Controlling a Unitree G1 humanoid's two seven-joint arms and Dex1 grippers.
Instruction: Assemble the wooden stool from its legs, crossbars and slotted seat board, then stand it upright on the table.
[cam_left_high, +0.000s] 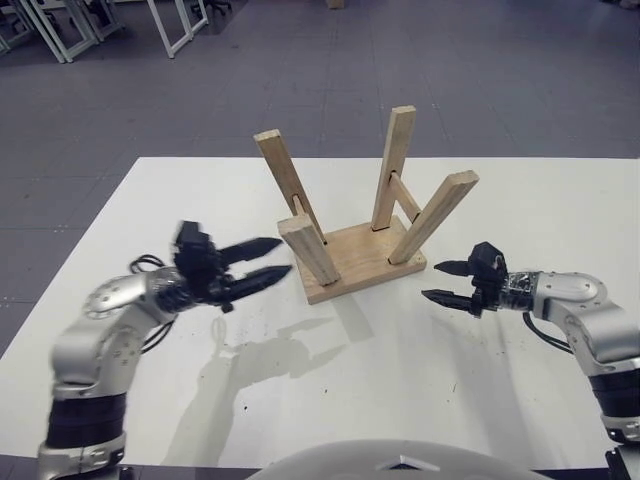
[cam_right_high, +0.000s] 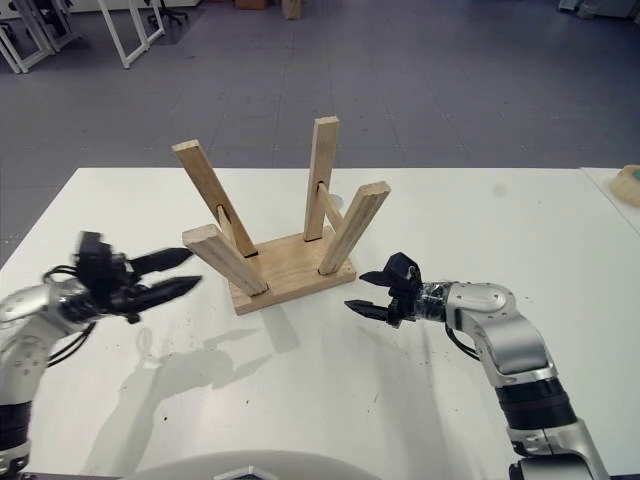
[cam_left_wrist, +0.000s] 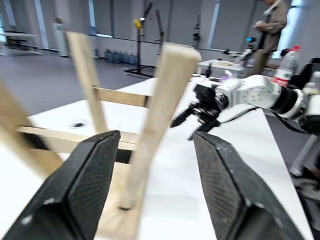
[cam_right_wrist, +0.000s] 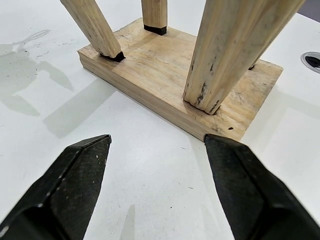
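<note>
A robotics lab or workshop: white worktable (cam_left_high: 330, 390), grey floor (cam_left_high: 400, 60), white-framed benches (cam_left_high: 62, 28), equipment stands (cam_left_wrist: 140, 50) beyond.

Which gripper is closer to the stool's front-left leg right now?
Left. The left gripper is open just beside that leg, not touching; the right gripper is open past the seat board, by its right corner.

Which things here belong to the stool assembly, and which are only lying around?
Belongs to the job: seat board, legs, crossbars, white table, left tool, right tool, both open.
Just lying about: white metal frames on the floor behind, pale round object on the next table.
</note>
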